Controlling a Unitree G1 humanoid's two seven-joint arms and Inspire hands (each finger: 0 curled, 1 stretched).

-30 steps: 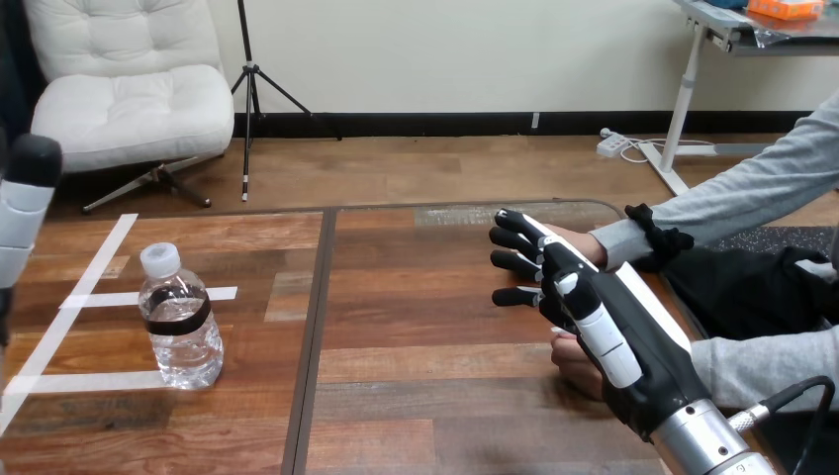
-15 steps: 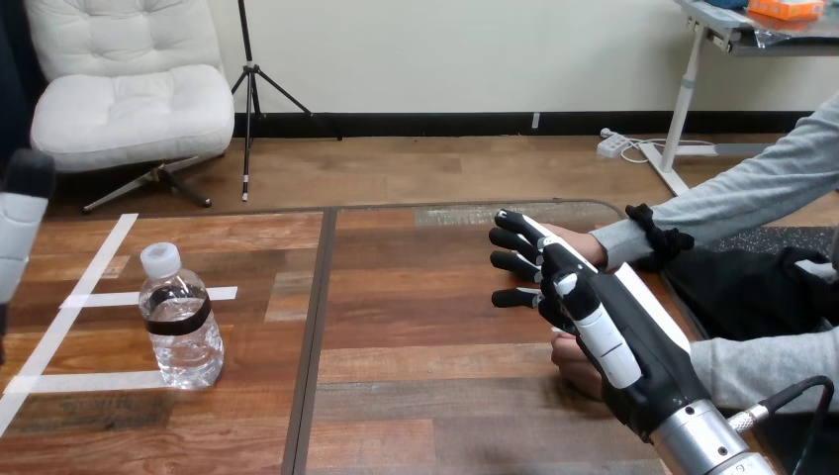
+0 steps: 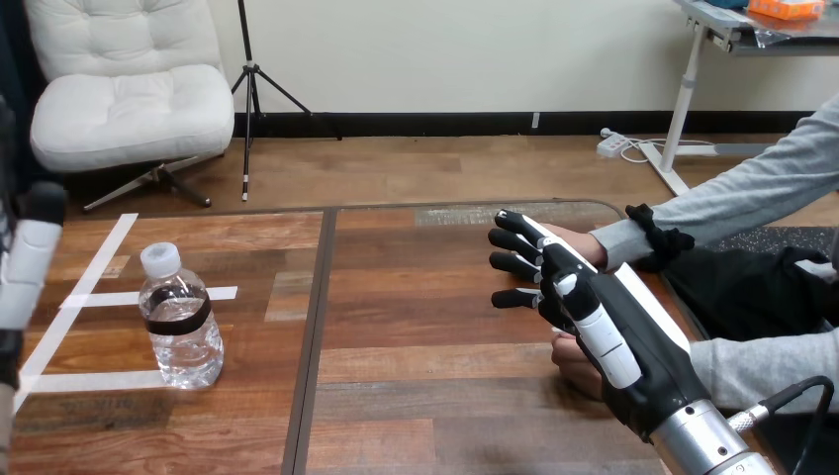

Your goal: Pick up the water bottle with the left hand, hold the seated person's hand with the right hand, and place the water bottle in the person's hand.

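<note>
One bottle [image 3: 179, 319] is standing clear of the left hand [image 3: 28, 269], whose grip is unclear. The right hand [image 3: 633, 356] is held up straight-fingered beside the person's farther hand [image 3: 572, 240].

We're looking across the wooden table [image 3: 425, 327], its two plank-patterned halves meeting at a dark seam [image 3: 312, 336] that runs from far edge to near, and on the left half we see white tape strips [image 3: 99, 298] lying flat, one long diagonal meeting two shorter bars.
</note>
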